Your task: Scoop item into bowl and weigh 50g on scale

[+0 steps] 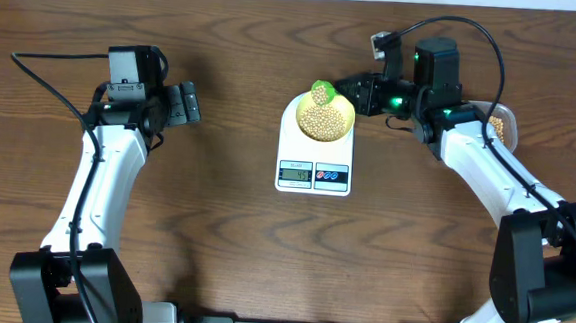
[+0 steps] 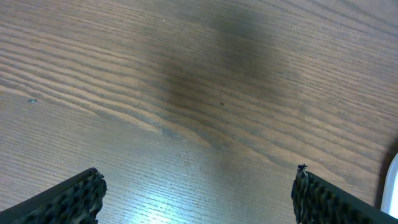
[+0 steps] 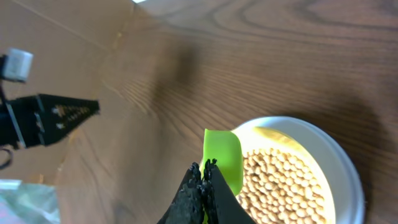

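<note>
Right end effector around half-hidden green scoop

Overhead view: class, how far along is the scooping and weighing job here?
Done: the bowl sits on the scale, holding a heap of beans. In hand: the right tool grips a green scoop at the bowl's rim. Remaining: checking the scale's display, unreadable here, and topping up or trimming if needed.

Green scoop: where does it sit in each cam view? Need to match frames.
Overhead: green scoop top centre, at the upper edge of the bowl on the scale.
Left wrist: not in it.
Right wrist: bottom centre, at the bowl's left rim.
Shared landmark: the bowl, in the overhead and right wrist views.
</note>
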`<state>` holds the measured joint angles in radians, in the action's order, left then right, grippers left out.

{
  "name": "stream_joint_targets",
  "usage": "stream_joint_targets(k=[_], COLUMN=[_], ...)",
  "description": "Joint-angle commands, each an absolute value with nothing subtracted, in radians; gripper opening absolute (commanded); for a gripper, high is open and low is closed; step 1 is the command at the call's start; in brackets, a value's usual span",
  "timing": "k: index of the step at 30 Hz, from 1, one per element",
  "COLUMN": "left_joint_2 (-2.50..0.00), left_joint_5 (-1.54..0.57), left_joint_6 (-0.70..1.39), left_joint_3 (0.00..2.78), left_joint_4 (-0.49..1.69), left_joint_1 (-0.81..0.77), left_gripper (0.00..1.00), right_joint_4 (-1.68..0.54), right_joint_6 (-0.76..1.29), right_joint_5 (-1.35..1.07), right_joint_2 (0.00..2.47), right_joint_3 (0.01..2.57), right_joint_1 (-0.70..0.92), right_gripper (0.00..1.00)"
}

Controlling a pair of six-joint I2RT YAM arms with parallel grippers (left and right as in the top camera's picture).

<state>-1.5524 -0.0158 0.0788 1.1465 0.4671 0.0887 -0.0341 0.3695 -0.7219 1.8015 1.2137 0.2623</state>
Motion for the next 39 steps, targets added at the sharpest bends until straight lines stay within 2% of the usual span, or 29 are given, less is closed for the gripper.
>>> stream_joint_targets(k=[1, 10, 18, 39], left_joint_2=[-1.567, -1.567, -1.567, -1.567], left_joint_5=[0.001, 0.001, 0.001, 0.001], left_joint_6=[0.088, 0.088, 0.088, 0.088], left_joint_3=[1.147, 1.147, 1.147, 1.147], left_joint_4=[0.469, 0.469, 0.469, 0.469], left_joint_1=[0.089, 0.089, 0.089, 0.089], left_gripper=[0.98, 0.98, 0.98, 0.98], right_joint_4=[-0.068, -0.112, -0.105, -0.096], right_joint_6=[0.244, 0.051, 0.015, 0.011], right_joint_5=[-0.674, -0.546, -0.443, -0.425], right_joint_2=[1.802, 1.802, 1.802, 1.802], right_joint_3=[1.212, 1.212, 1.212, 1.212], right_joint_1=[0.275, 0.341, 0.356, 0.361], right_gripper=[0.01, 0.01, 0.01, 0.01])
